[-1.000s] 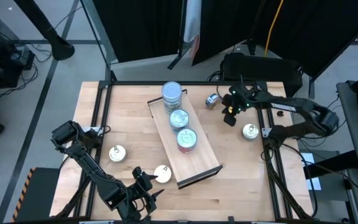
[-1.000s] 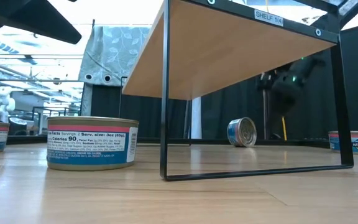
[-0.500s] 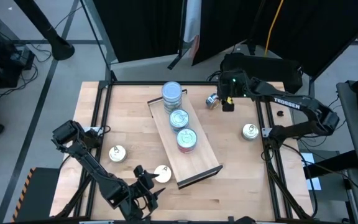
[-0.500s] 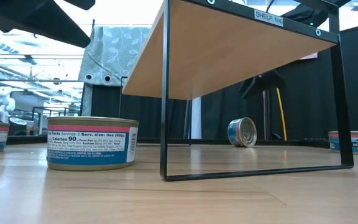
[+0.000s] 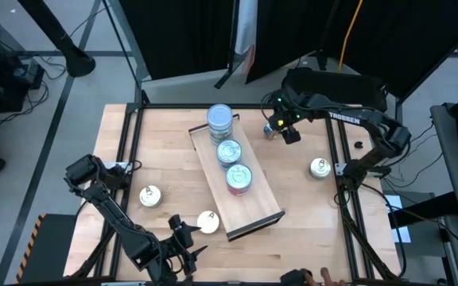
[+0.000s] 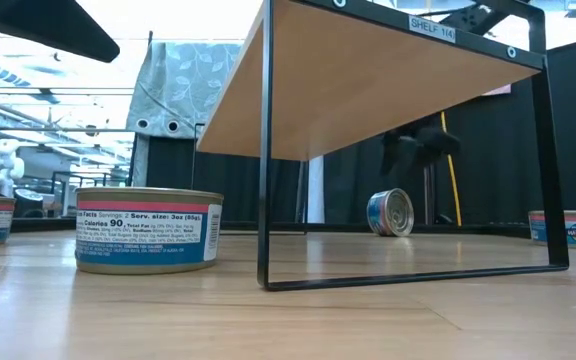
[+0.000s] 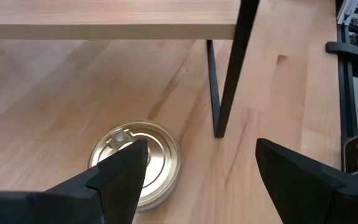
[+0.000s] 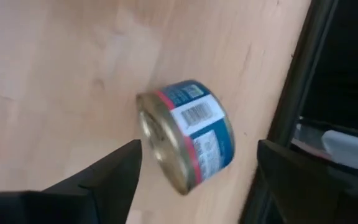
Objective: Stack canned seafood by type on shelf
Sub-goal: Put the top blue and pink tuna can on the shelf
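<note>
Tins are sitting in three spots along the shelf (image 5: pixel 265 208), which is running diagonally through the middle of the high view: a stack (image 5: pixel 220 121) at its upper end, one tin (image 5: pixel 229 151) below it and another stack (image 5: pixel 238 179) at mid-shelf. Loose tins are lying around it on the table (image 5: pixel 173 151): a tipped tin (image 5: pixel 272 129) on its edge at upper centre-right, a silver one (image 5: pixel 320 168) at right, a cream one (image 5: pixel 207 222) at lower centre and another (image 5: pixel 149 196) at lower left. The right gripper (image 5: pixel 285 127) is hanging over the tipped tin with its fingers spread wide and nothing between them; the right wrist view is showing that tin (image 8: pixel 188 135) standing on its rim between the two fingers (image 8: pixel 98 180). The left gripper (image 5: pixel 183 241) is waiting at lower centre, jaws open and empty, just beside the cream tin (image 7: pixel 138 163). The risk here is looking like the tipped tin rolling: on its rim it is free to run toward the table edge, and a finger nudging its curved wall during closing could be pushing it away or squeezing it out of the grip.
</note>
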